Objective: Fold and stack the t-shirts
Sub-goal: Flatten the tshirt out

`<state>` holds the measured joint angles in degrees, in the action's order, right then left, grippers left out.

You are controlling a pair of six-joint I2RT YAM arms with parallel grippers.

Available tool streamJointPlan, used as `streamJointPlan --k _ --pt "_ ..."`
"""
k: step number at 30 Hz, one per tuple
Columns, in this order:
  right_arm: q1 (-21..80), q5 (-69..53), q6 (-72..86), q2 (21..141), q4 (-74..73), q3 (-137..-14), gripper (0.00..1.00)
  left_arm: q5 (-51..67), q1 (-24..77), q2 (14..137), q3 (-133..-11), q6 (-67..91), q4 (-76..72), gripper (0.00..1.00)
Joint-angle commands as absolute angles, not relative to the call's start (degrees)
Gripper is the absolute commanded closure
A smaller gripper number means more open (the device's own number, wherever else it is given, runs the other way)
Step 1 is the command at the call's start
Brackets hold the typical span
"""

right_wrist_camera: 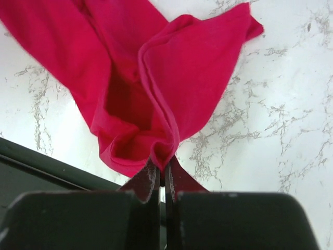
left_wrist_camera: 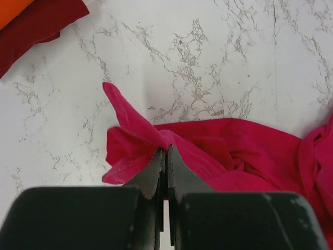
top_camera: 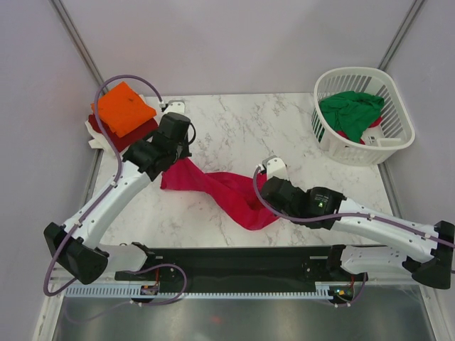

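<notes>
A crimson-red t-shirt (top_camera: 220, 188) hangs bunched and stretched between my two grippers above the marble table. My left gripper (top_camera: 170, 160) is shut on its left end, fingertips pinching a fold (left_wrist_camera: 165, 151) of the crimson cloth (left_wrist_camera: 234, 151). My right gripper (top_camera: 264, 206) is shut on the lower right end, the cloth (right_wrist_camera: 156, 83) gathered into its tips (right_wrist_camera: 162, 164). An orange t-shirt (top_camera: 124, 108) lies folded on a dark red one (top_camera: 135, 135) over a white one (top_camera: 94, 131) at the table's back left. A green t-shirt (top_camera: 352, 110) lies crumpled in the basket.
The white slatted basket (top_camera: 398, 138) stands at the back right, with a bit of red cloth under the green one. The folded stack's corner (left_wrist_camera: 36, 23) shows at the upper left of the left wrist view. The black base rail (top_camera: 242, 259) runs along the near edge.
</notes>
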<state>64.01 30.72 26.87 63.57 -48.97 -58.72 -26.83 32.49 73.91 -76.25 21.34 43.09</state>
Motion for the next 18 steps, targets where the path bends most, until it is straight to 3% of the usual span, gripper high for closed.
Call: streamJointPlan --k 1,10,18 --pt "64.2 33.8 27.2 61.1 -48.7 -59.6 1.0 -27.0 32.8 70.5 -79.3 18.7 45.6 0.98" --pt "64.1 53.9 23.6 55.8 -48.7 -80.7 1.0 -20.5 33.1 57.3 -92.7 11.6 46.8 0.98" --pt "64.1 60.1 17.4 44.1 -43.2 -87.3 1.0 2.0 33.0 46.5 -105.3 1.9 46.7 0.98"
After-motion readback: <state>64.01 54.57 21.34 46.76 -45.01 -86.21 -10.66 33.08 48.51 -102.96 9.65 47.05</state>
